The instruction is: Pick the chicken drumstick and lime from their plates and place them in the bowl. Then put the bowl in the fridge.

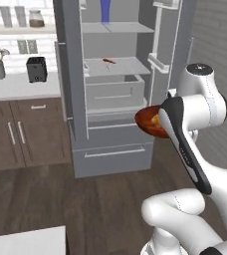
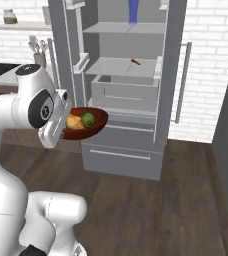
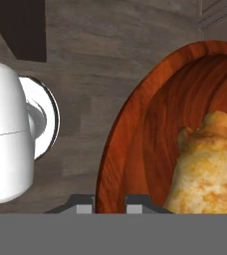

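From the left base view, I hold the wide, glossy reddish-brown wooden bowl (image 1: 150,121) up in front of the tall grey metal fridge (image 1: 116,84), whose door stands open; my own forearm covers most of the bowl and all of my tool. In the right base view the bowl rides level, carrying the lumpy golden-orange chicken drumstick (image 2: 74,121) and the small round dark green lime (image 2: 88,119) side by side. The lime will likely roll if I tilt, and the glossy wood looks slippery, so the rim is the place to hold. In the hand view my tool's fingers are parted, pinching the bowl's rim, fingertips (image 3: 137,200) barely visible; the drumstick is cut off at the edge.
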Robot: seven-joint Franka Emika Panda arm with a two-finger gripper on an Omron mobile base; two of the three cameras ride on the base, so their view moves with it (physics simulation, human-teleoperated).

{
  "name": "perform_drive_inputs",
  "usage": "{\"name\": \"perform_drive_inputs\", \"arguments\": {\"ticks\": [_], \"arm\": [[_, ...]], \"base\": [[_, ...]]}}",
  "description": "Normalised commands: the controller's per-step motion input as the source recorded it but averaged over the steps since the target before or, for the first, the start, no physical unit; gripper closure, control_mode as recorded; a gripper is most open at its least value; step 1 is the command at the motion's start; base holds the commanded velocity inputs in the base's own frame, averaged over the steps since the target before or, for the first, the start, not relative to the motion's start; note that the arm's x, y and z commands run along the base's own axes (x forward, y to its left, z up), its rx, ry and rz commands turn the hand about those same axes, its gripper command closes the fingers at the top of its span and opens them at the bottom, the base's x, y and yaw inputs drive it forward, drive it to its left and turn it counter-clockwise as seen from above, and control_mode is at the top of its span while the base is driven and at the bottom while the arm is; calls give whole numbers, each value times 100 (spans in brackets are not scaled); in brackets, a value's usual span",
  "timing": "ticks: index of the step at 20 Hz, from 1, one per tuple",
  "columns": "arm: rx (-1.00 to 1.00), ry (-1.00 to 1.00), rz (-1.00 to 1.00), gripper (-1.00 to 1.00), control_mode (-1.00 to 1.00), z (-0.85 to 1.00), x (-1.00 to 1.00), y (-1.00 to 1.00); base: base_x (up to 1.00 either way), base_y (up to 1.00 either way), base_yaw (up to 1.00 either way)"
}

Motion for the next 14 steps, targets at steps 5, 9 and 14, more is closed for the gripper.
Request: {"name": "perform_drive_inputs", "arguments": {"ticks": [5, 9, 14], "arm": [[0, 0, 0, 100, 100, 0, 0, 0], [0, 0, 0, 100, 100, 0, 0, 0], [0, 0, 0, 100, 100, 0, 0, 0]], "base": [[100, 0, -5], [98, 0, -5], [81, 0, -8]]}}
